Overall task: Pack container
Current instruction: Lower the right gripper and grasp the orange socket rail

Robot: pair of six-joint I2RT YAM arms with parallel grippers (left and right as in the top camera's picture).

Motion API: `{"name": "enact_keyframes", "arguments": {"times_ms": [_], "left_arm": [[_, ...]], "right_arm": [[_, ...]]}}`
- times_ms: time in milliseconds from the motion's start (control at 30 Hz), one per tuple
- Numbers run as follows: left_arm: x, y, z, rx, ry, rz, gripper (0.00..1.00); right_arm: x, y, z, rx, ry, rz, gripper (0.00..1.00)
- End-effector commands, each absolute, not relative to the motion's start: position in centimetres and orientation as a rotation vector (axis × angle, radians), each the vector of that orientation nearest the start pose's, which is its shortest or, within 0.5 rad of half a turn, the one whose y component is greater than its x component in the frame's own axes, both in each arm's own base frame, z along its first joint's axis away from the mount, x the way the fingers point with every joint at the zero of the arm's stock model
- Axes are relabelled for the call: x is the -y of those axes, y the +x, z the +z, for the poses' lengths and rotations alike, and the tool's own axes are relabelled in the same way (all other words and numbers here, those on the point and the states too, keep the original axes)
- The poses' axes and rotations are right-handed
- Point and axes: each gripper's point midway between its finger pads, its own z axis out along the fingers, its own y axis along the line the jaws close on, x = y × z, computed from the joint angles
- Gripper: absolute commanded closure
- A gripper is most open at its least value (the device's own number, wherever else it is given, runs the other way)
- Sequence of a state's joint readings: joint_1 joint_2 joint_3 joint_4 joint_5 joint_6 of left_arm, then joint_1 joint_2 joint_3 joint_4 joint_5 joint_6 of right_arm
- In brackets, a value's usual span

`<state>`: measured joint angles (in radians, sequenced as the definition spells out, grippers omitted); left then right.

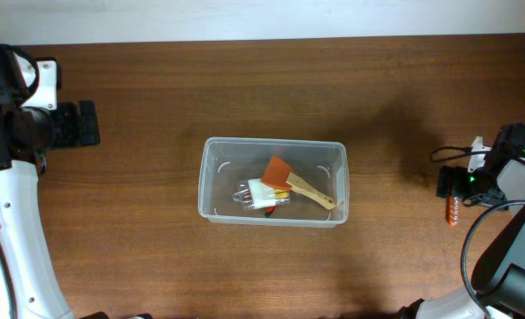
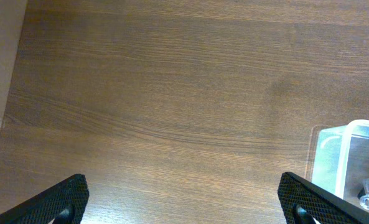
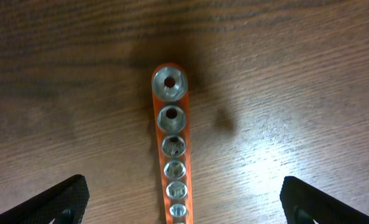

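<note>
Partly, by the look of it, the packing was done. The container (image 1: 274, 141) sat at the middle of the table (image 1: 138, 230), well apart from both arms. It held an orange-headed tool (image 1: 284, 175) with a wooden handle, a white piece (image 1: 262, 193) and a clear item (image 1: 243, 196) beside that. One thing was left outside: an orange socket rail (image 3: 172, 149) lying near the table's right edge. The right gripper (image 3: 184, 200) hung directly over it, jaws spread wide, holding nothing and not touching it. The left gripper (image 2: 184, 200) was near the left edge over bare wood, likewise spread and empty. Whether a lid was wanted could not be told.
</note>
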<state>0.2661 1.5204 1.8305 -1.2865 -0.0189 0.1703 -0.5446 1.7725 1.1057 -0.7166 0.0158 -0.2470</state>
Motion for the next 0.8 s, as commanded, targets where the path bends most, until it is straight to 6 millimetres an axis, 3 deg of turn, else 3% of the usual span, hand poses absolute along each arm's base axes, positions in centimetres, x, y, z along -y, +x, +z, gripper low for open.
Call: {"name": "enact_keyframes", "arguments": {"times_ms": [0, 400, 767], "left_arm": [[-10.0, 34.5, 30.6, -2.554, -0.153, 0.199, 0.01], [-10.0, 34.5, 30.6, -2.554, -0.154, 0.199, 0.01], [-10.0, 34.5, 30.6, -2.554, -0.153, 0.199, 0.01]], "right_arm": [[17.8, 29.7, 1.8, -2.942, 0.430, -0.081, 0.01], [16.5, 29.3, -1.5, -3.015, 0.439, 0.046, 0.01], [14.5, 30.5, -1.4, -2.954, 0.421, 0.235, 0.01]]}}
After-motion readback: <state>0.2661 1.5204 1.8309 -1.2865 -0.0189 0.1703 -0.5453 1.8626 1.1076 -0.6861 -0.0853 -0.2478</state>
